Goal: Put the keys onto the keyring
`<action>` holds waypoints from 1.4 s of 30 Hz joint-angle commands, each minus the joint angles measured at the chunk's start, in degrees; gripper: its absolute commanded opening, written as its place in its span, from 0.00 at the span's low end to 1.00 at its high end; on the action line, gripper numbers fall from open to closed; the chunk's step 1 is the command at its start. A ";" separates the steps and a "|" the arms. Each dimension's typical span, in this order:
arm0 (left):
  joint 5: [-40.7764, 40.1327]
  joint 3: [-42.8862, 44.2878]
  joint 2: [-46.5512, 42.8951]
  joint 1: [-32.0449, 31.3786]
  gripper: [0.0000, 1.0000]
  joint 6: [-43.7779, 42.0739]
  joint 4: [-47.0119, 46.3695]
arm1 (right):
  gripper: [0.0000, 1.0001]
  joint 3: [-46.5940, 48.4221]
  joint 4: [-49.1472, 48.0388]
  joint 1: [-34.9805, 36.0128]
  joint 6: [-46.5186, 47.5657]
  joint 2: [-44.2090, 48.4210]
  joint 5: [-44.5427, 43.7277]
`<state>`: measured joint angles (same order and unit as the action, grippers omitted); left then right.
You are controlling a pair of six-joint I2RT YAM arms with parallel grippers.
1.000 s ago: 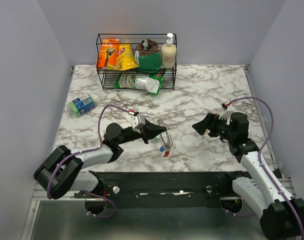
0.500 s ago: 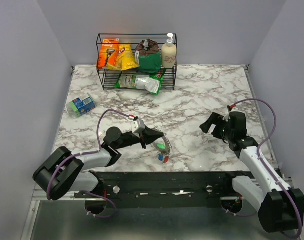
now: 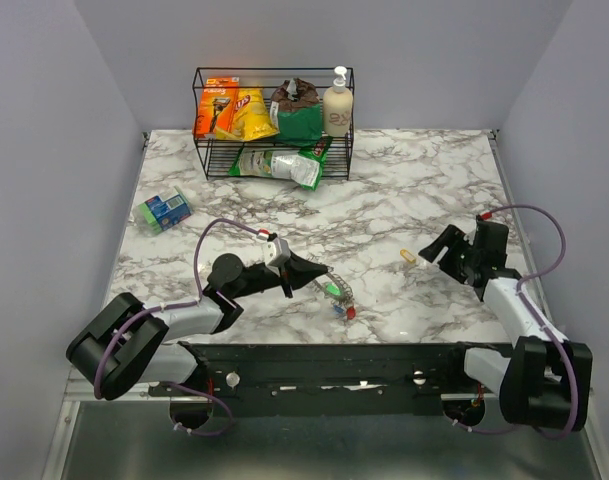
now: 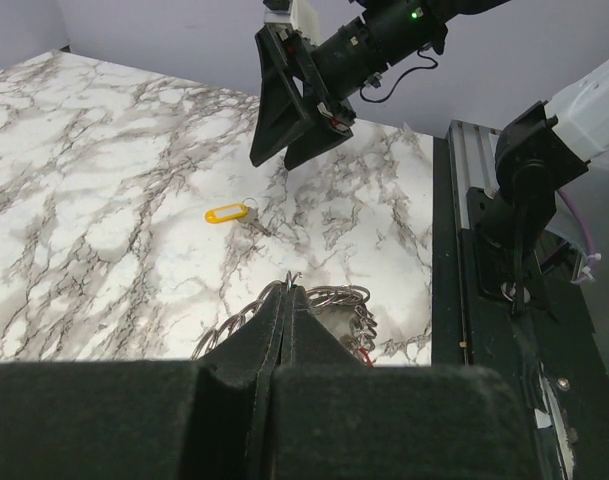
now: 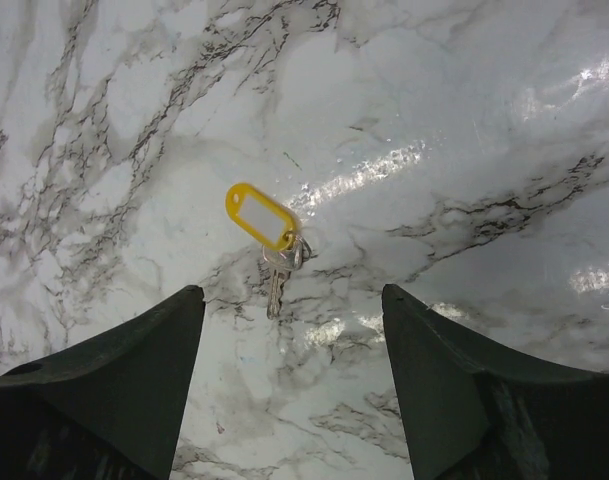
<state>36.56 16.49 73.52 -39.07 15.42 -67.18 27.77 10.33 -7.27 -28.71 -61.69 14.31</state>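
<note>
My left gripper (image 3: pixel 322 278) is shut on the silvery coiled keyring (image 3: pixel 341 292), whose wire loops poke out past the fingertips in the left wrist view (image 4: pixel 329 300). Green, blue and red keys (image 3: pixel 345 311) hang on the ring, low over the table. A key with a yellow tag (image 3: pixel 409 257) lies alone on the marble. It shows in the right wrist view (image 5: pixel 261 217) just beyond my right gripper (image 5: pixel 289 300), and in the left wrist view (image 4: pixel 227 213). My right gripper (image 3: pixel 436 247) is open and empty, right of that key.
A black wire rack (image 3: pixel 273 122) with snack bags, a razor pack and a soap bottle stands at the back. A small green-blue box (image 3: pixel 163 210) lies at the left. The black rail (image 3: pixel 364 355) runs along the table's near edge.
My right gripper has drawn back to the right, leaving the yellow-tagged key on the table. My left gripper lowered with the keyring, and the keys swung right.
</note>
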 commanded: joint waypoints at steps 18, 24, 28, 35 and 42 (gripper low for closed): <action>0.80 2.40 -2.41 0.04 0.00 0.05 0.20 | 0.58 -0.35 -11.47 -1.87 -1.79 -15.12 12.50; 0.97 2.49 -2.67 0.05 0.00 0.22 0.29 | 0.45 0.88 -11.21 -2.49 -1.35 -16.09 11.09; 0.97 2.49 -3.11 -0.04 0.00 0.05 0.73 | 0.45 1.41 -11.29 -2.66 -0.82 -17.50 11.62; 1.15 2.67 -3.29 0.05 0.00 -0.04 0.91 | 0.41 2.02 -11.29 -3.02 -0.47 -18.55 11.36; 1.41 2.85 -3.03 0.05 0.00 0.49 1.08 | 0.38 2.55 -11.73 -3.19 -0.47 -19.87 12.06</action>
<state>36.67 17.50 71.42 -39.07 15.73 -63.96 28.97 -0.40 -9.89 -29.95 -80.44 25.65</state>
